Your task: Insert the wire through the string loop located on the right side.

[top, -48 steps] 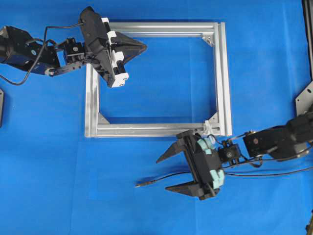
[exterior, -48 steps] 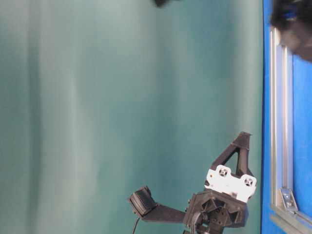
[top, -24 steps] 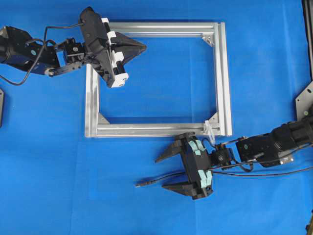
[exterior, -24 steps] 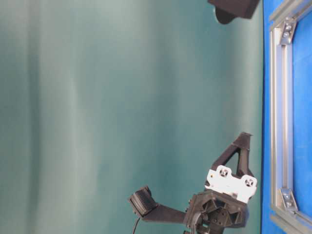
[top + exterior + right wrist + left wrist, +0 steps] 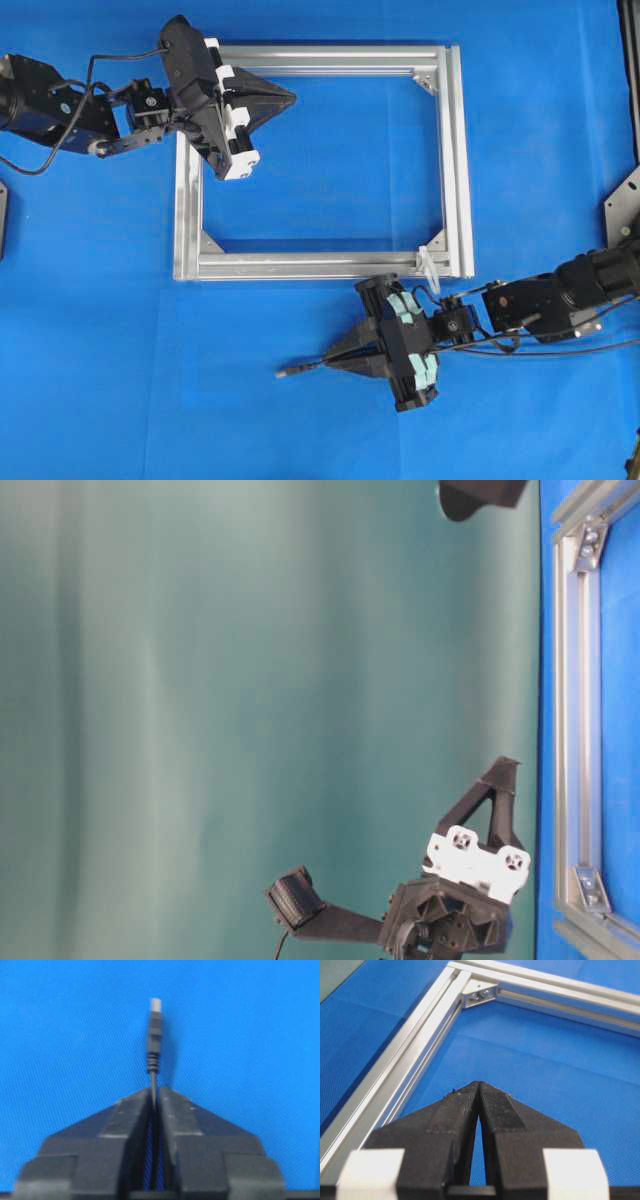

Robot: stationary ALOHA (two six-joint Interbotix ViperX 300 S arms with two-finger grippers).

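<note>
The thin black wire lies on the blue mat below the silver frame, its plug tip pointing left. My right gripper is shut on the wire just behind the plug; in the right wrist view the wire runs between the closed fingers. The whitish string loop sticks up from the frame's lower right corner, above and to the right of the right gripper. My left gripper hovers shut and empty over the frame's upper left part, tips together.
The rectangular aluminium frame lies flat with triangular brackets in its corners. Thicker black arm cables trail right from the right arm. A metal fixture sits at the right edge. Blue mat surrounds the frame.
The right gripper has closed from wide open onto the wire behind its plug, after moving slightly down. The left arm has barely moved.
</note>
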